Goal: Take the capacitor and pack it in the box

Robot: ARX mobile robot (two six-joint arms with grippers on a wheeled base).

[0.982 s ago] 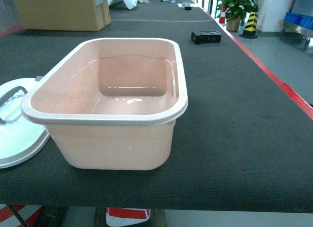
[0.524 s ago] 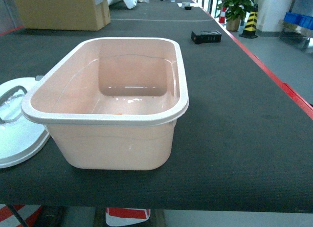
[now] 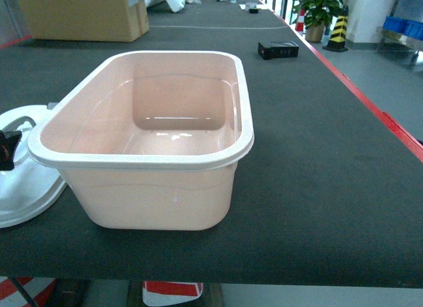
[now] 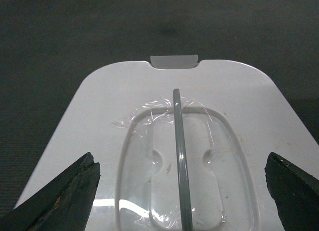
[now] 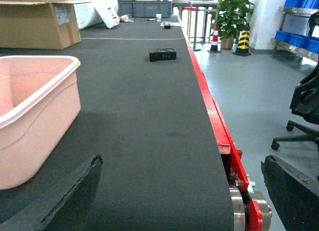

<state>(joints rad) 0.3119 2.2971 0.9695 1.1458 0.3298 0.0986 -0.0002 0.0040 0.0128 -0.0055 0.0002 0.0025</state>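
Note:
The box (image 3: 142, 159), a pale pink tub with a cream rim, stands open in the middle of the black belt; its right wall also shows in the right wrist view (image 5: 35, 116). No capacitor shows in any view. The box's white lid (image 4: 99, 116) lies flat to the left of it (image 3: 26, 188), grey handle (image 4: 178, 141) upright, grey latch (image 4: 174, 61) at the far end. My left gripper (image 4: 180, 161) hangs open over the lid, its fingers either side of the handle; one black fingertip (image 3: 6, 148) shows in the head view. My right gripper (image 5: 182, 161) is open and empty, low over the belt's right edge.
A brown cardboard carton (image 3: 82, 14) stands at the back left and a small black device (image 3: 278, 50) at the back right. The belt's red edge (image 3: 370, 105) runs down the right, with a roller (image 5: 244, 206) below. An office chair (image 5: 304, 106) and blue bins (image 3: 403, 26) stand beyond.
A black fingertip of my left gripper has come into the head view at the left edge, over the lid. A small orange speck seen low in the box half a second ago no longer shows.

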